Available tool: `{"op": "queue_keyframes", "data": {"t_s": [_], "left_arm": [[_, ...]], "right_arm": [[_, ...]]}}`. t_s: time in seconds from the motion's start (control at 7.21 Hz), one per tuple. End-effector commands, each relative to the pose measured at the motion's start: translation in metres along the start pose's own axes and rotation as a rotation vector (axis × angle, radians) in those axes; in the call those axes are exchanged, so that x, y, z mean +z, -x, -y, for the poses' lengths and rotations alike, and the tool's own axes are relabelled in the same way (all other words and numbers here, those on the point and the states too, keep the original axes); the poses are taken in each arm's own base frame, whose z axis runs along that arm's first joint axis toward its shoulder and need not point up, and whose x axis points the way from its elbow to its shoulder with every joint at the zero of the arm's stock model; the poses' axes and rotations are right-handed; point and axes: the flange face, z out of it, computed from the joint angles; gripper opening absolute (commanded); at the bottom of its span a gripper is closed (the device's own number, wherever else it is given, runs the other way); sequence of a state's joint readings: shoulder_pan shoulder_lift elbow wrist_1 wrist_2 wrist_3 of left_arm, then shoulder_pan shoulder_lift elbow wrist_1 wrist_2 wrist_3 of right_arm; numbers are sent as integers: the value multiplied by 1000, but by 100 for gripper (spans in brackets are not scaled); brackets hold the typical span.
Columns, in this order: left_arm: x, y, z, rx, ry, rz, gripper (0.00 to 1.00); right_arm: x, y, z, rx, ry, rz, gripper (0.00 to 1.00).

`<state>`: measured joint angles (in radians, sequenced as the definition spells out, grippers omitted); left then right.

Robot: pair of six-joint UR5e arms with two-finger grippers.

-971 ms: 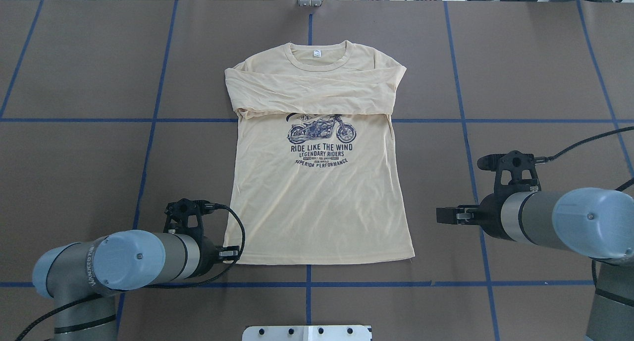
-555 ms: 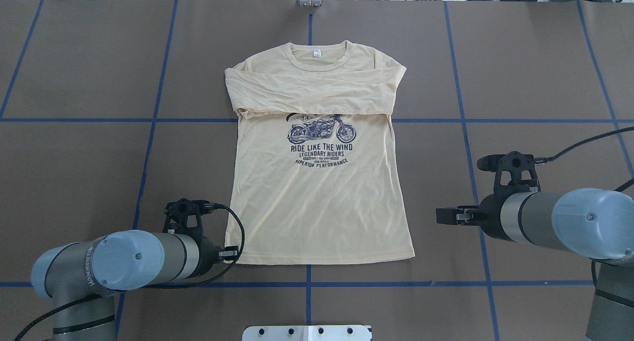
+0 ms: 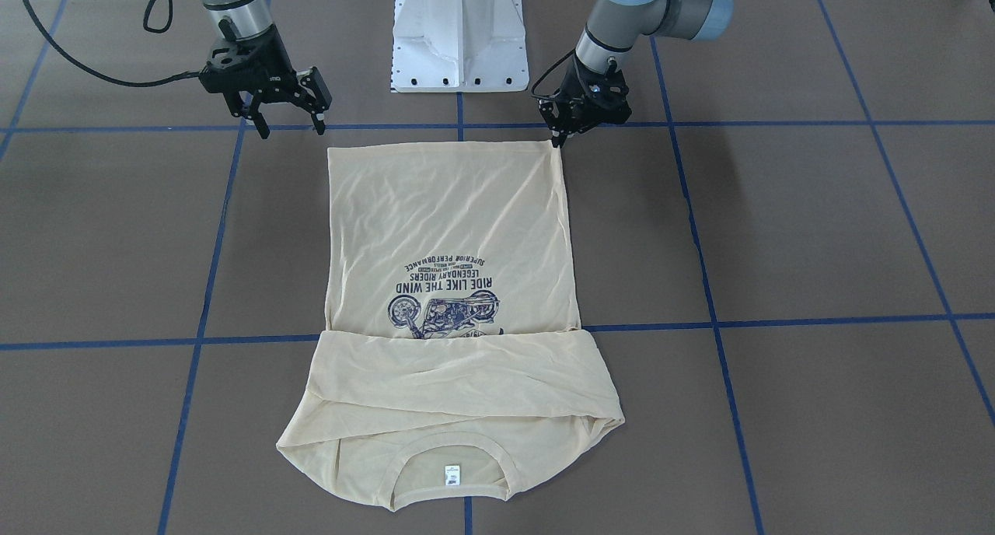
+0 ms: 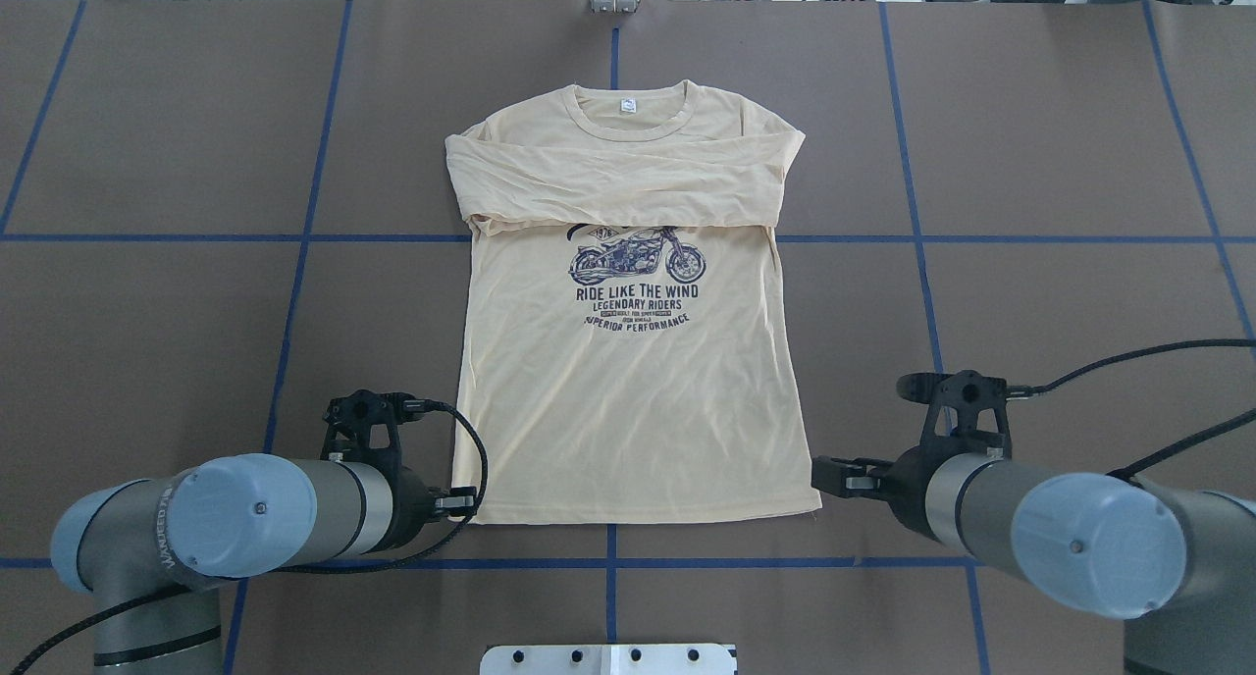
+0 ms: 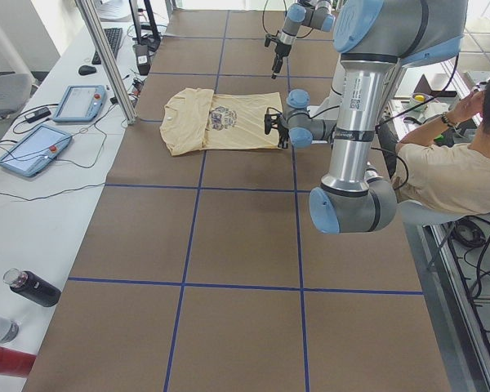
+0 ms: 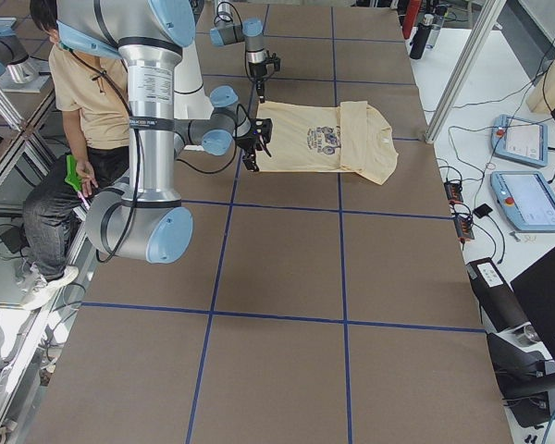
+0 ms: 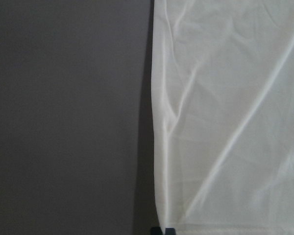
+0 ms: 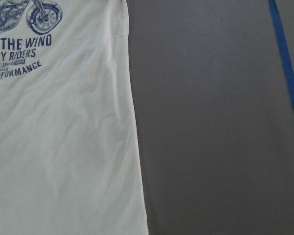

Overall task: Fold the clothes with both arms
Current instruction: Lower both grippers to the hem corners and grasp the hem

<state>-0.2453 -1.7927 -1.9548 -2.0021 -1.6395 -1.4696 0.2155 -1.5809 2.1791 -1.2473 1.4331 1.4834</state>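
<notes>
Since a second ago the grey right arm (image 4: 1070, 528) has swung in. Its black two-finger right gripper (image 4: 822, 476), then well out from the thin cream long-sleeved T-shirt (image 4: 628, 390), now sits just beside one corner of the shirt's hem. The black left gripper (image 4: 469, 505) has kept to the opposite hem corner. From overhead, the shirt lies flat and print-up on the brown table (image 4: 147, 312), sleeves folded across its chest.

Facing the robot, the right claw is spread wide and empty, just off its hem corner. The left fingers meet in a point on theirs, apparently pinching cloth.

Both side views are too distant to add anything on grip.

On the left wrist, two dark tips sit close together at the hem edge. The right wrist shows the shirt's side edge but no fingers.

Probably only the right pinch remains before the hem can be lifted towards the collar.
</notes>
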Motion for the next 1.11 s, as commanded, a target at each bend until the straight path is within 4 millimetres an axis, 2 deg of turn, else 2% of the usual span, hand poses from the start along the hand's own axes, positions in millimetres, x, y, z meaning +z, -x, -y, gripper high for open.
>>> {"op": "queue_keyframes", "data": {"t_s": [0.0,0.14,0.28,0.42,0.97], "left_arm": [[-4,-3,0,-1,-1,-9,0],[-4,-3,0,-1,-1,-10,0],[-5,-4,0,-14,1,-12,0],[-6,-4,0,-21,1,-14,0],[-5,-4,0,-21,2,-12,0]], "right_arm": [[33,27,-30,-8,-9,-5,97],[40,28,-39,-19,1,-14,94],[45,34,-41,-22,-9,-14,86],[51,37,-45,-30,-30,-19,73],[60,31,-51,-54,-41,-76,70]]}}
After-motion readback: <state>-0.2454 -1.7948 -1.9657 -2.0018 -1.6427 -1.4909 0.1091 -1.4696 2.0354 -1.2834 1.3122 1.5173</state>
